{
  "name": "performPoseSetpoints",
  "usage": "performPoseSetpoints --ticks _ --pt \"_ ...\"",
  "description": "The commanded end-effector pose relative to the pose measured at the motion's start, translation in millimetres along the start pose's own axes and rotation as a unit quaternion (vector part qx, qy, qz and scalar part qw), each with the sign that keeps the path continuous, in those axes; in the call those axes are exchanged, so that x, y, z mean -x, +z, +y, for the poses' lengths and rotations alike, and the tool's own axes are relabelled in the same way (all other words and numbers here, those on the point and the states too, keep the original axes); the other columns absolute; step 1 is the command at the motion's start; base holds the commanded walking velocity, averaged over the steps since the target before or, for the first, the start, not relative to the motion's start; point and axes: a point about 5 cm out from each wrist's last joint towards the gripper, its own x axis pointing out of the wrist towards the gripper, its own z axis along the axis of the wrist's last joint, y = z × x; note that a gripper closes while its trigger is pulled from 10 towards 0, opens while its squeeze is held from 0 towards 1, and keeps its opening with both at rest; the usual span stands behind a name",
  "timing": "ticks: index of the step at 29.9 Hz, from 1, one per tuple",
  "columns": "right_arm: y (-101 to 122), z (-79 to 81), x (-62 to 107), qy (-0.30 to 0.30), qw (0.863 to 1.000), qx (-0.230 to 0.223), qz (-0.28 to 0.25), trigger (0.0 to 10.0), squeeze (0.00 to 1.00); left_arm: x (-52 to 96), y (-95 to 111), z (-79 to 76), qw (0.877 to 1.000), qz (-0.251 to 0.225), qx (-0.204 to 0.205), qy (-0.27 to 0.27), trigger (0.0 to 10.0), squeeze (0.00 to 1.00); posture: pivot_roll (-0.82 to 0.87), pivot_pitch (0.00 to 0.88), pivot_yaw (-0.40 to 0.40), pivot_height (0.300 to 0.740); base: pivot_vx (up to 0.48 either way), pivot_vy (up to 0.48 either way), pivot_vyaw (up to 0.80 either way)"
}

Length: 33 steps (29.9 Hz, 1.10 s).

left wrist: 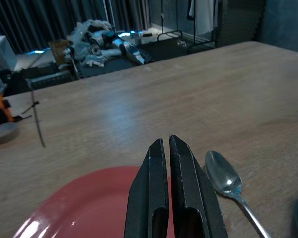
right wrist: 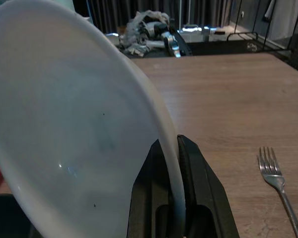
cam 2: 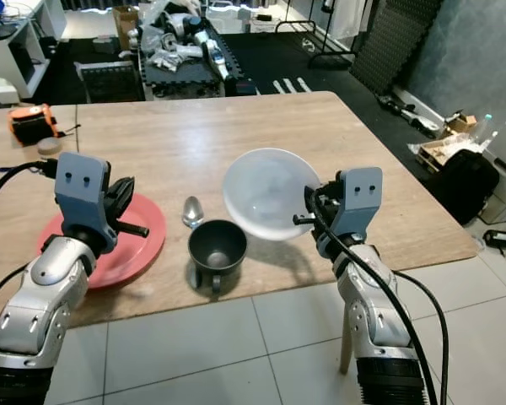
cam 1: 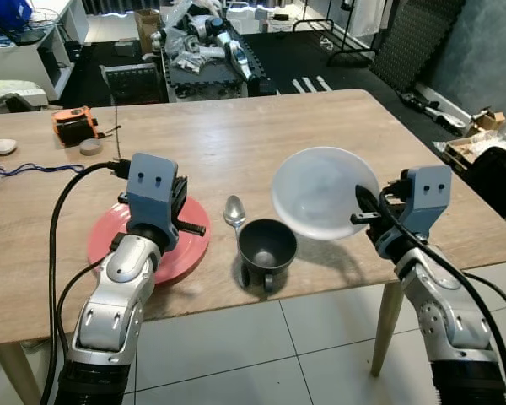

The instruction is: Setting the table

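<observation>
Wooden worktop (cam 1: 236, 135) in a cluttered room, white floor tiles at its near edge, dark mats and piled gear beyond its far edge. Near the front edge, a red plate (cam 1: 181, 249) flat on the wood, with the left gripper (left wrist: 169, 148) just above it, fingers pressed together and holding nothing. Just beside the plate, a metal spoon (cam 1: 234, 211), bowl end pointing away from the robot, handle running toward a dark mug (cam 1: 267, 245) that stands upright with its handle toward the front edge. Right of the mug, a translucent white bowl (cam 1: 320, 192) lifted off the worktop and tilted, its rim pinched between the clenched fingers of the right gripper (right wrist: 175, 148), shadow on the wood beneath. Beyond the bowl in the right wrist view, a fork (right wrist: 275, 176) flat on the wood, tines pointing away. At the far left of the worktop, an orange device (cam 1: 74, 125), a roll of tape (cam 1: 90, 147), a small white object (cam 1: 2, 146) and a blue cable (cam 1: 34, 169).
</observation>
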Motion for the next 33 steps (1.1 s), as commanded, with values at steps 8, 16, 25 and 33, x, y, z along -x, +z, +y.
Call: performPoseSetpoints --ticks 8,16,25,33 --pt "2 -0.5 1.2 0.000 1.000 0.001 -0.005 10.0 0.00 1.3 -7 0.3 1.000 0.017 -0.002 -0.001 10.0 0.00 0.00 0.101 0.067 0.740 0.000 0.000 0.00" --pt "3 -0.4 1.2 0.000 1.000 0.000 -0.006 10.0 0.00 2.0 -7 0.7 1.000 0.018 -0.002 0.000 10.0 0.00 0.00 0.103 0.067 0.740 0.000 0.000 0.00" --pt "3 0.0 1.3 0.000 1.000 0.002 -0.005 10.0 0.00 3.4 -10 -0.3 1.000 0.023 -0.005 -0.003 10.0 0.00 0.00 0.106 0.068 0.740 0.000 0.000 0.00" --pt "5 -5.0 1.1 -0.015 1.000 0.020 -0.012 10.0 0.00 7.7 -21 -11.2 0.998 0.046 -0.008 -0.053 10.0 0.00 0.00 0.109 0.070 0.740 0.000 0.000 0.00"
